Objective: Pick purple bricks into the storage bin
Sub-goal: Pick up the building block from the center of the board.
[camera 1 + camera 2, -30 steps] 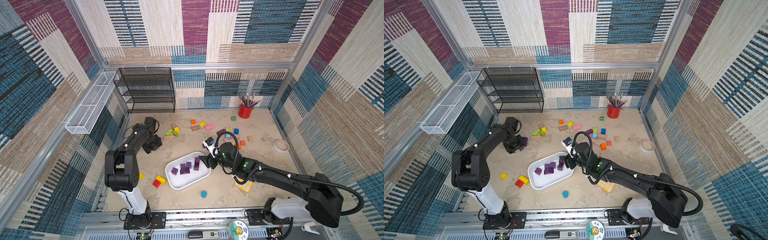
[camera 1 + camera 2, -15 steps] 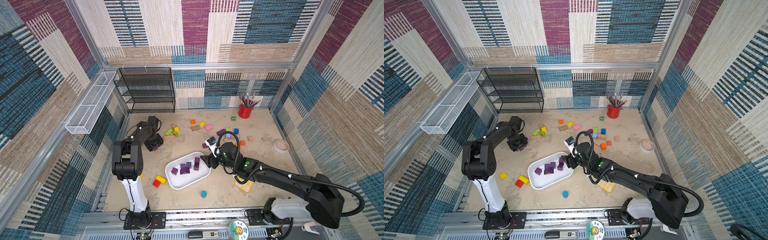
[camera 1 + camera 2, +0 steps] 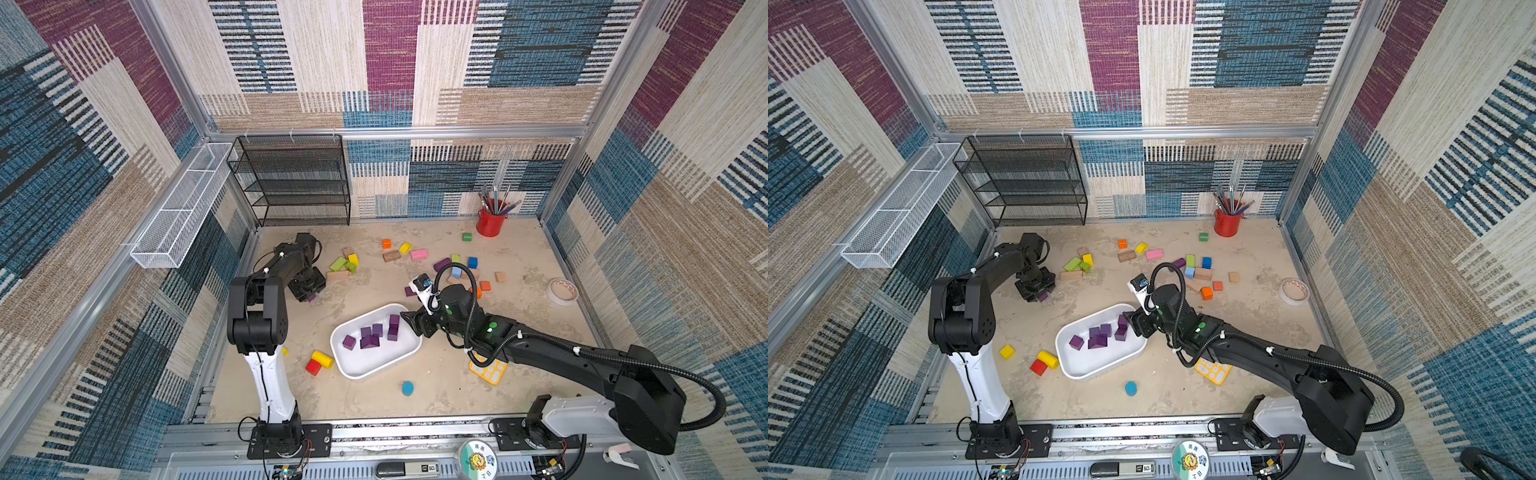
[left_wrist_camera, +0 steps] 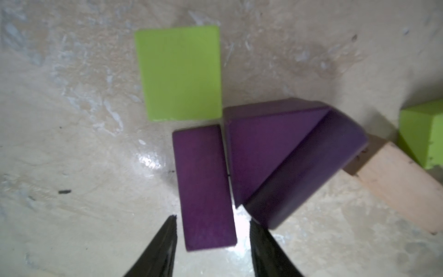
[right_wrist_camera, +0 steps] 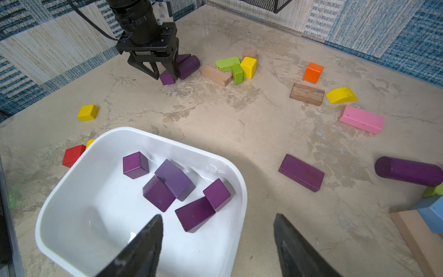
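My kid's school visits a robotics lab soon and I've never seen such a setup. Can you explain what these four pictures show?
Two robot arms stand at the front of a walled beige tabletop. Two pictures look down from overhead, nearly alike; the other two come from cameras on the arms' wrists. Coloured toy blocks lie scattered around, and a white storage bin holds several purple bricks. The left gripper straddles a purple bar on the tabletop, jaws either side with narrow gaps showing. The right gripper hangs open and empty by the bin's rim.
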`<state>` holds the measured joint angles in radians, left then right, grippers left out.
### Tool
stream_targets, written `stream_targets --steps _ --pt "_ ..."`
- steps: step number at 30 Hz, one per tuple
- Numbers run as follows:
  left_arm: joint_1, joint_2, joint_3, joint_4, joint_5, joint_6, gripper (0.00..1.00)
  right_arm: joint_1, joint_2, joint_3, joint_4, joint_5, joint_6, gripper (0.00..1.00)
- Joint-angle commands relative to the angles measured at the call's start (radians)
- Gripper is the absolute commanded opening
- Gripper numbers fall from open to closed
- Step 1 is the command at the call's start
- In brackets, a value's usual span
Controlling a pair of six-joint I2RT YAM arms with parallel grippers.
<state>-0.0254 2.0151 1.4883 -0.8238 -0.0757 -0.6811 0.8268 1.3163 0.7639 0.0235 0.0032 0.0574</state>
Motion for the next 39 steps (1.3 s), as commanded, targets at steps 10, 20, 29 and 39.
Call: stream_targets --steps 10,20,29,39 --pt "0.025 0.02 -0.008 0.01 -0.001 -0.015 0.46 0.0 0.023 0.006 0.019 0.004 -0.012 0.74" --pt "0.035 0.03 -0.023 0.032 0.013 -0.011 0.37 0.0 0.024 0.005 0.018 0.005 -0.013 0.74" --pt "0.038 0.007 -0.043 0.034 0.03 -0.018 0.35 -0.001 0.023 -0.002 0.026 0.005 -0.01 0.74" --pt "0.036 -0.061 -0.107 0.04 0.063 -0.019 0.34 0.0 0.023 -0.006 0.035 0.004 0.004 0.74"
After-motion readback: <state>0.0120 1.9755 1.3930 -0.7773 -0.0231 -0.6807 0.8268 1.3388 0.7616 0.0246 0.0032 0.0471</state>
